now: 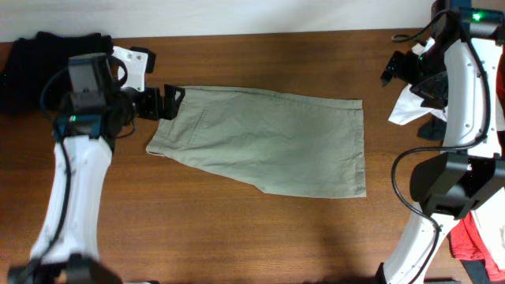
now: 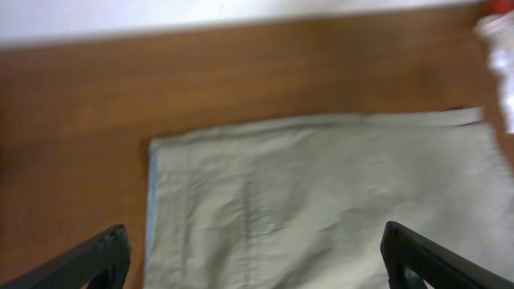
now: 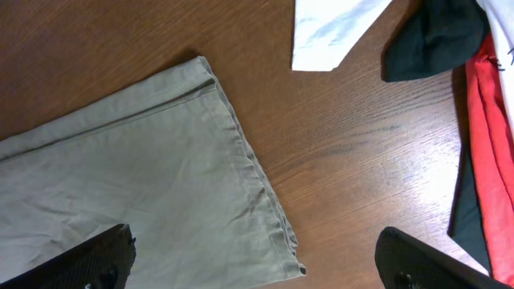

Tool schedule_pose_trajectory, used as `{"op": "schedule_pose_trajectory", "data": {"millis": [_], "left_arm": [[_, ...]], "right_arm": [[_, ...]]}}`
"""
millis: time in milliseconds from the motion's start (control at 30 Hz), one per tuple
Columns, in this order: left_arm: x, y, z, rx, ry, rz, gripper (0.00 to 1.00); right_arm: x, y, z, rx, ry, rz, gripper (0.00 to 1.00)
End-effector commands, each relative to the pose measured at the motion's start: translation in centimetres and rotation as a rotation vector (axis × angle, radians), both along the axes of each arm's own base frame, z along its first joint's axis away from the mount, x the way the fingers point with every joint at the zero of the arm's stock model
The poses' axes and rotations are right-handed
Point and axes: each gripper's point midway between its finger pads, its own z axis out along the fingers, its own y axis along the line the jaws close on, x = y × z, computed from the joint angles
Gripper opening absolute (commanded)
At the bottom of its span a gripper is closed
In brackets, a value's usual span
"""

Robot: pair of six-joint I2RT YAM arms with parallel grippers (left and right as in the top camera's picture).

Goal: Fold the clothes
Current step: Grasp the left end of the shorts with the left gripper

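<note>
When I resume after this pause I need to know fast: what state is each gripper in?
Left gripper: open, holding nothing, above the khaki garment.
Right gripper: open, holding nothing.

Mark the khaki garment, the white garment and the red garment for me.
khaki garment (image 1: 268, 142), overhead view, middle of the fabric.
white garment (image 3: 329, 36), right wrist view, lower corner.
red garment (image 3: 490, 144), right wrist view, middle of the visible strip.
</note>
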Motion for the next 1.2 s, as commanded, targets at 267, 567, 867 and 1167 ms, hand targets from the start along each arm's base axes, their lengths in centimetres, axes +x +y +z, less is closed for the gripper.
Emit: {"op": "schedule_pose_trajectory", "data": {"millis": [267, 567, 867, 1167], "left_arm": [[1.6, 4.4, -16.5, -0.089, 0.369, 0.042, 0.99], [0.5, 4.0, -22.8, -0.109, 0.492, 0.012, 0.99], [-4.6, 0.8, -24.3, -0.219, 0.724, -0.057, 0.77], [-7.3, 0.6, -24.1, -0.274, 0.886, 0.016, 0.01]], "right_arm": [[-0.1, -0.5, -0.2, -0.010, 0.007, -0.014, 0.99], [-0.1, -0.5, -0.2, -0.010, 0.007, -0.014, 0.99], [-0.1, -0.5, -0.2, -0.010, 0.007, -0.014, 0.98], [-0.1, -0.5, -0.2, -0.010, 0.007, -0.014, 0.99]]}}
